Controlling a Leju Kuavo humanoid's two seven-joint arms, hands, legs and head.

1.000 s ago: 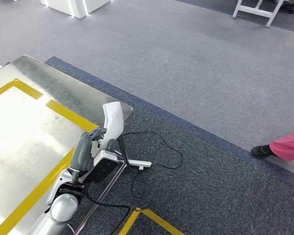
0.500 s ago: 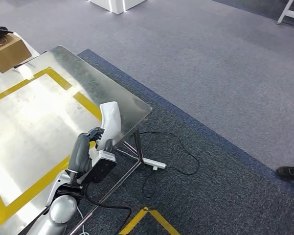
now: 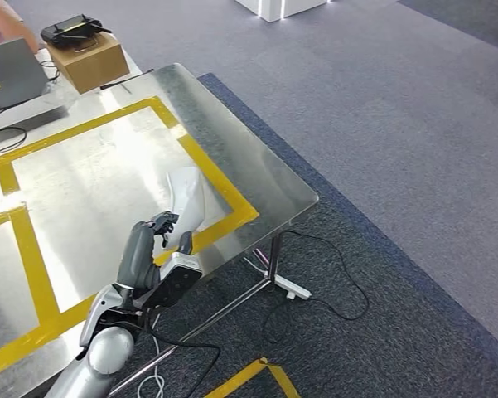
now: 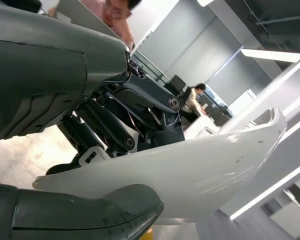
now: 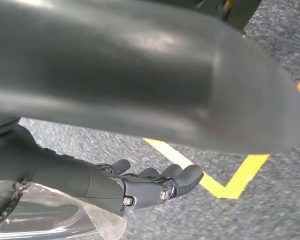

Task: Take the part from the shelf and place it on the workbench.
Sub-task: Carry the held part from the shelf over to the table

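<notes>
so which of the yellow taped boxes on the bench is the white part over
The large taped rectangle nearest the bench's corner. The left hand holds the white part above its near edge; the other taped outline lies further left.

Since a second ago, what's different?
The camera swung, so more of the workbench with its yellow tape shows, plus a cardboard box and a laptop at its far end. The left hand still holds the white part upright over the bench, its grip unchanged. Nothing was let go.
</notes>
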